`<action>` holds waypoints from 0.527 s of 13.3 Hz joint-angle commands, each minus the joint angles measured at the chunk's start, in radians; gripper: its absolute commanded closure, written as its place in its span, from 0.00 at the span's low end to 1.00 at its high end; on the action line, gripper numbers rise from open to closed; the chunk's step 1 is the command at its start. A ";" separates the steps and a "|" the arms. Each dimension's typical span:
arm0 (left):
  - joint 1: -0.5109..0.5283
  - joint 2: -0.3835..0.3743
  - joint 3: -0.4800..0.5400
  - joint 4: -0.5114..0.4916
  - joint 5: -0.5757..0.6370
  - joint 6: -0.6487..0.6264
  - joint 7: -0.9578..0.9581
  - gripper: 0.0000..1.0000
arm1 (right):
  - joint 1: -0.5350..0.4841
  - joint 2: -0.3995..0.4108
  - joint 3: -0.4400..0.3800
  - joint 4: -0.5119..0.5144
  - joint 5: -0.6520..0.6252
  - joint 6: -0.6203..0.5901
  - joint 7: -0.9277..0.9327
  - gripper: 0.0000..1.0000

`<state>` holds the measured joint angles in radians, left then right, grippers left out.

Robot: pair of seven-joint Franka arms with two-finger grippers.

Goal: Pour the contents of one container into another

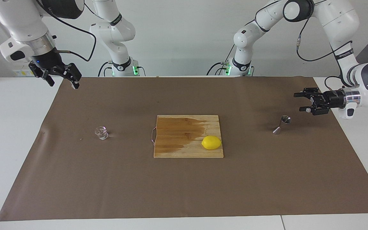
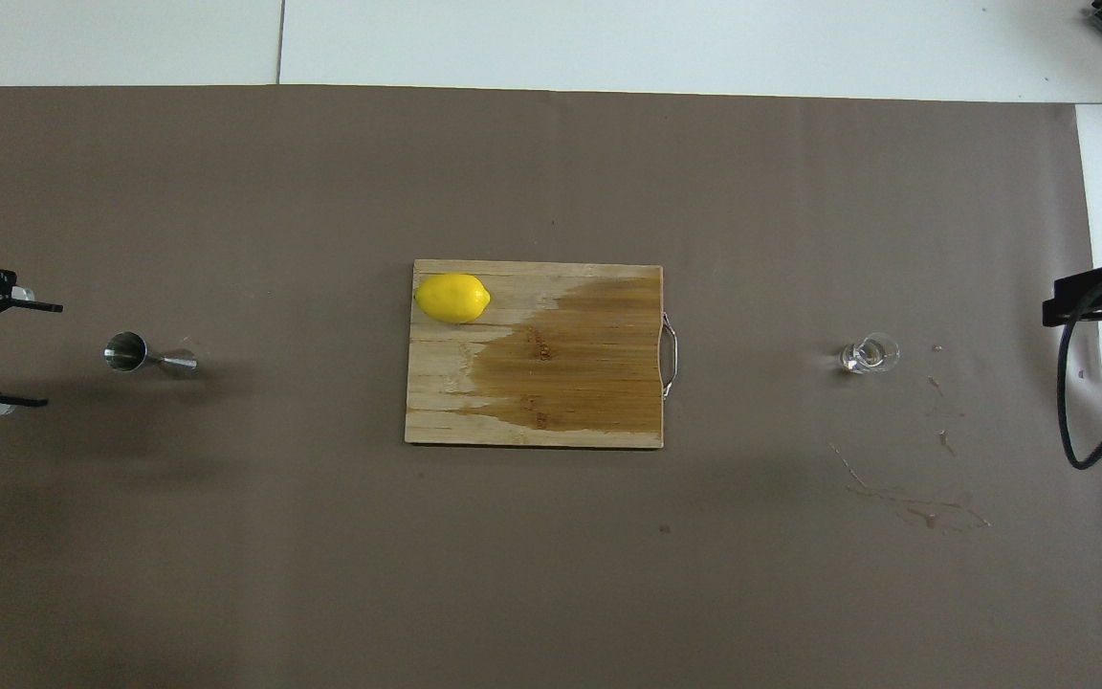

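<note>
The jigger (image 1: 281, 124) stands toward the left arm's end from the board (image 1: 188, 136); the cup (image 1: 101, 132) toward the right arm's end. Left gripper (image 1: 302, 101), jaws wide, hovers beside the jigger: centre on its waist, close gently. Right gripper (image 1: 62, 77), wide, waits.

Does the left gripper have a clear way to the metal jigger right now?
Probably yes. The left gripper is open, in the air beside the jigger at that end of the mat, with nothing between them.
</note>
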<state>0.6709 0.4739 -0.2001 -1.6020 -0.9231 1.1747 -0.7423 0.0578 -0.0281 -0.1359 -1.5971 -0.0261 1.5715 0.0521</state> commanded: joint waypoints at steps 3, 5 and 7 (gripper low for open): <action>0.021 0.130 -0.027 0.082 -0.045 -0.021 -0.040 0.00 | -0.006 -0.029 0.004 -0.024 -0.014 -0.001 -0.015 0.00; 0.050 0.189 -0.053 0.102 -0.054 -0.026 -0.042 0.00 | -0.007 -0.029 0.002 -0.024 -0.014 -0.001 -0.018 0.00; 0.081 0.259 -0.076 0.154 -0.054 -0.029 -0.042 0.00 | -0.015 -0.029 0.001 -0.024 -0.014 -0.001 -0.025 0.00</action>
<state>0.7098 0.6439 -0.2375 -1.5343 -0.9623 1.1752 -0.7570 0.0557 -0.0324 -0.1379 -1.5971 -0.0261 1.5715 0.0514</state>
